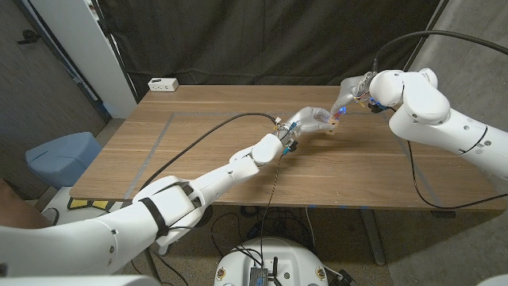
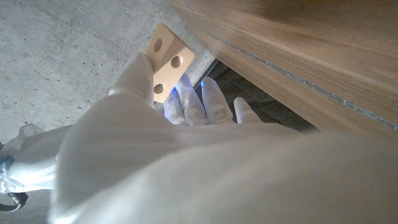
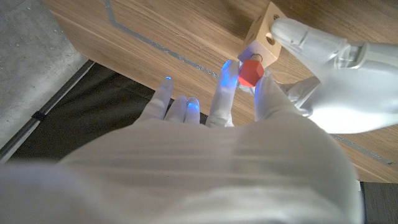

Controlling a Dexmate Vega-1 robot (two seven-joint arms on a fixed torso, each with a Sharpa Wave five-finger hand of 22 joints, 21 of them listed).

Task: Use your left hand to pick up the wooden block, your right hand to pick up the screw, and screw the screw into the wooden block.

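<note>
My left hand holds the pale wooden block above the middle of the table. In the left wrist view the block sticks out past the left hand and shows three round holes. My right hand comes in from the right and pinches the red-headed screw right at the block. In the right wrist view the screw sits between fingertips of the right hand, its end against the block, which the left hand grips.
The wooden table carries thin tape lines. A white power strip lies at its back left corner. A blue bin stands on the floor to the left. Black cables trail across the table along both arms.
</note>
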